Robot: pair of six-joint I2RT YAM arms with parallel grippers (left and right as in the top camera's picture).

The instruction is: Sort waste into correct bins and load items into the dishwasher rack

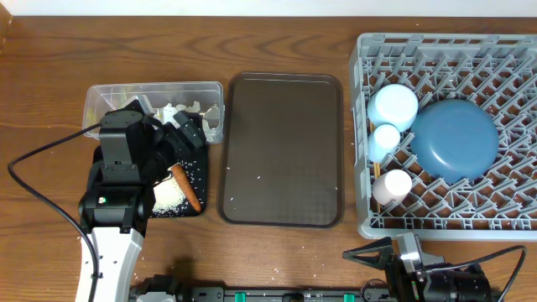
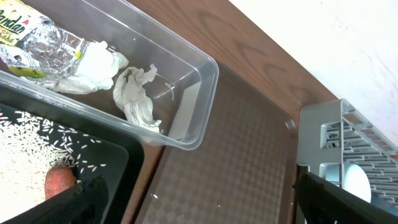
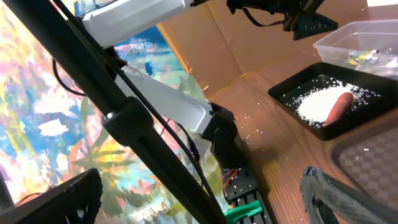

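The clear tub [image 1: 212, 88] holds crumpled white tissue [image 2: 137, 96], a silvery packet [image 2: 50, 50] and a yellow-green wrapper [image 2: 15, 28]. Below it the black tray [image 1: 200, 180] holds the orange carrot [image 1: 186, 189] and white rice [image 1: 170, 197]. My left gripper [image 1: 186, 137] hovers over the edge between tub and black tray, open and empty [image 2: 199, 208]. The grey rack [image 1: 512, 210] holds the dark-blue plate [image 1: 453, 138], light-blue bowl [image 1: 393, 106], light-blue cup [image 1: 386, 138] and pinkish-white cup [image 1: 392, 184]. My right gripper [image 1: 367, 254] is open and empty at the table's front edge.
The brown serving tray [image 1: 281, 151] lies between the bins and the rack, with a few stray rice grains on it. A black cable loops over the table at the far left. More rice grains lie scattered near the front edge.
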